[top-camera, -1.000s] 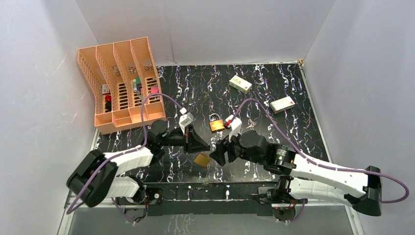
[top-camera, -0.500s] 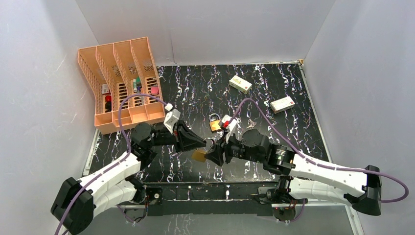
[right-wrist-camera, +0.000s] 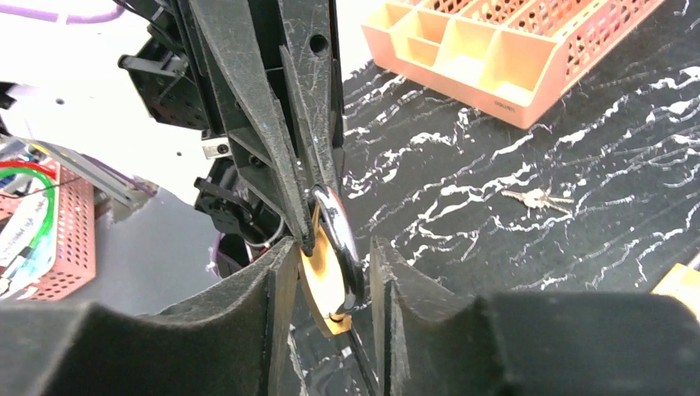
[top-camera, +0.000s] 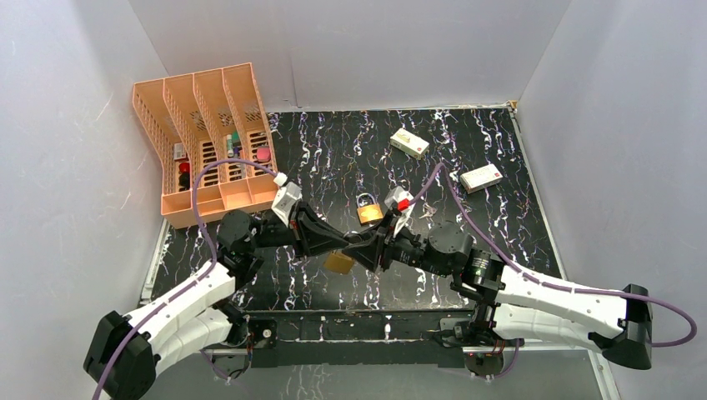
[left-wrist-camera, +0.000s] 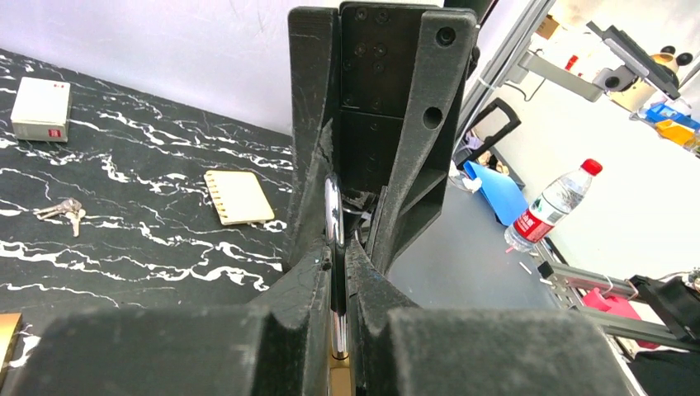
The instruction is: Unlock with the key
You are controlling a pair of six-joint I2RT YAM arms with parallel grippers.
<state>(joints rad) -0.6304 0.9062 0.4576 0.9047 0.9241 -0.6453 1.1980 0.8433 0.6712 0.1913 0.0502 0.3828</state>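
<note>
The left gripper (left-wrist-camera: 338, 257) is clamped tight on the shackle (left-wrist-camera: 332, 206) of the padlock (right-wrist-camera: 322, 280), the right gripper (right-wrist-camera: 332, 244) straddles that padlock with its jaws half apart, and the key (right-wrist-camera: 536, 198) lies on the mat (right-wrist-camera: 594, 115) well apart from it.

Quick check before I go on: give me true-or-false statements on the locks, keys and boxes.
The left gripper pinches a padlock by its shackle. True.
The keys are in the right gripper. False: the keys lie on the table; the right gripper straddles the held padlock.
A second padlock sits on the table. True.
The white boxes are in the orange rack. False: both boxes lie on the table, outside the rack.
</note>
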